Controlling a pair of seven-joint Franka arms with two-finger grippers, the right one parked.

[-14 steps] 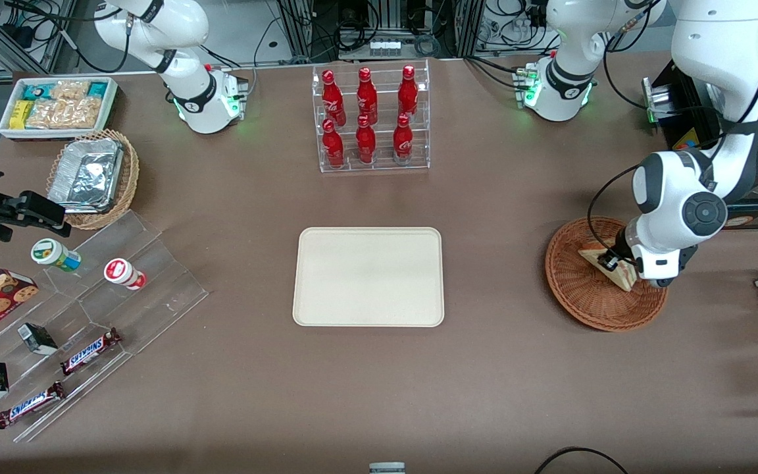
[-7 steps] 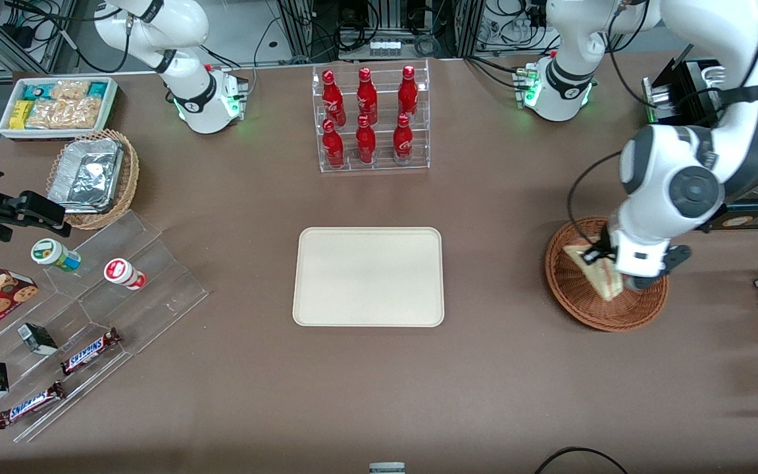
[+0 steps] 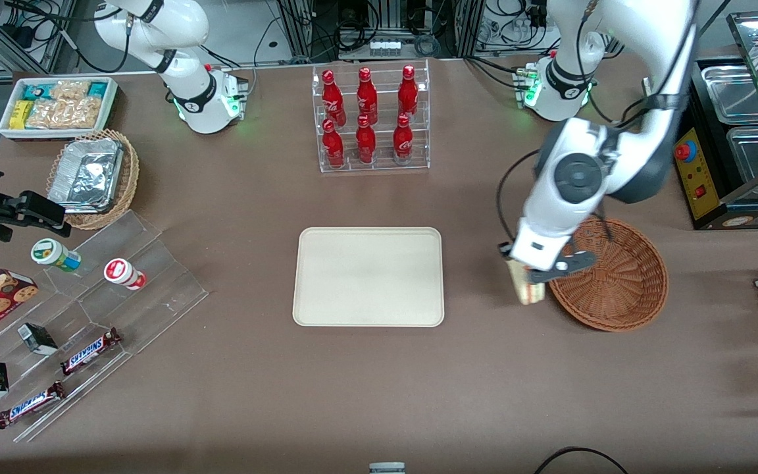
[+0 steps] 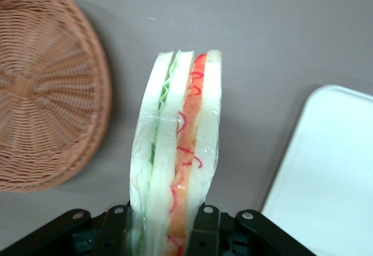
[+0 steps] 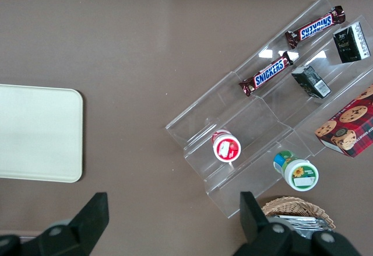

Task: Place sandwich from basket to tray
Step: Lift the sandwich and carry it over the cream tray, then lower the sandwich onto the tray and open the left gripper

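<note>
The sandwich (image 3: 525, 288) hangs in my gripper (image 3: 529, 280), pinched flat between both fingers (image 4: 205, 228), its red and green filling edge showing in the wrist view (image 4: 178, 157). In the front view it sits right of centre, over bare table just beside the rim of the basket (image 3: 622, 276) on that basket's tray-facing edge. It is outside the wicker and touches neither the basket nor the table that I can see. The basket holds nothing now.

The tray (image 3: 369, 276) lies at the middle of the frame, flat, well apart from the basket. Between the tray's near edge and my sandwich runs an open strip of brown table (image 3: 478, 368); nothing stands in it.

Upward in the frame from the tray stands a clear rack of red bottles (image 3: 369, 118). Toward the parked arm's end, at the frame's left, are a stepped acrylic stand (image 3: 109, 276) with candy bars (image 3: 89, 351) and small tubs (image 3: 126, 273), a tan wicker basket of foil containers (image 3: 93, 176) and a white bin of snack packets (image 3: 56, 105).
</note>
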